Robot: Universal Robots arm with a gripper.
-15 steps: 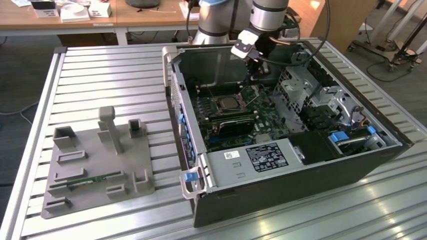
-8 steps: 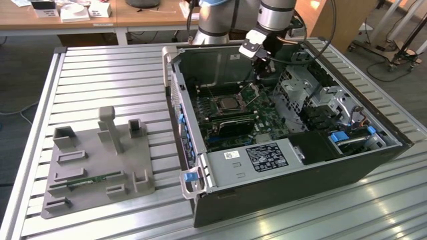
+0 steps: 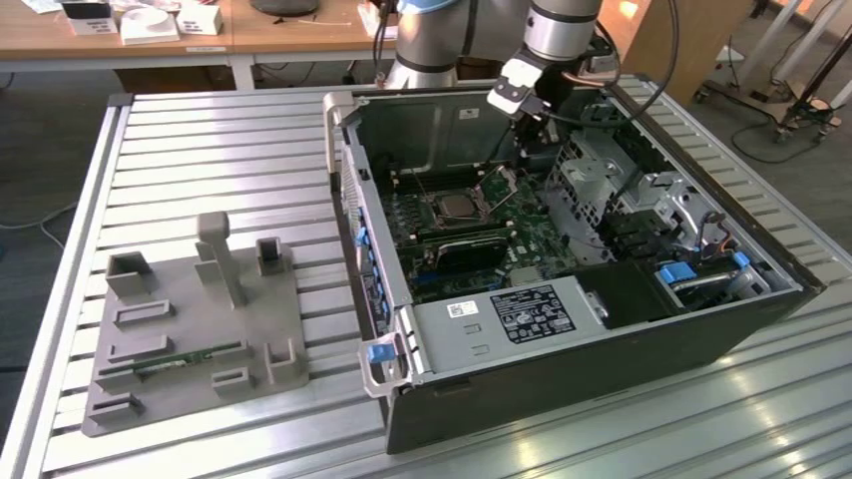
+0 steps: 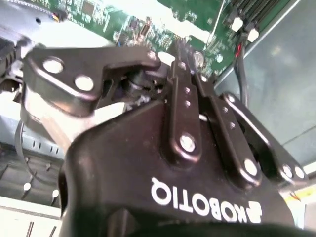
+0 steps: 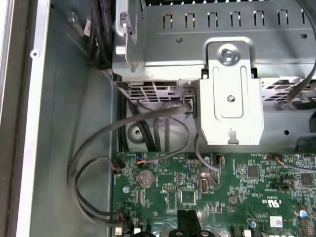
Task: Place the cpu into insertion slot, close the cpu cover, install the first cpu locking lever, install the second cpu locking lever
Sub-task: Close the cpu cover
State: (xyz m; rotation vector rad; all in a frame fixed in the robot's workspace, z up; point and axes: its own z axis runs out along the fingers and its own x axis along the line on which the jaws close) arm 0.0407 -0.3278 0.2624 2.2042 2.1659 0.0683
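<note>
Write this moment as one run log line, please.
tool: above open case | chip: in socket | cover: looks raised

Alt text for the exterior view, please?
An open computer case lies on a slatted metal table, the robot arm reaching into its far end. The cpu sits in the insertion slot, cpu cover apparently raised. A grey fixture tray lies at the exterior view's left.

The arm [image 3: 560,25] comes in from the far side, right of centre in the exterior view, its wrist turned steeply downward. In the second wrist view the gripper [image 4: 170,53] has its fingers [image 4: 186,98] drawn close together.
</note>
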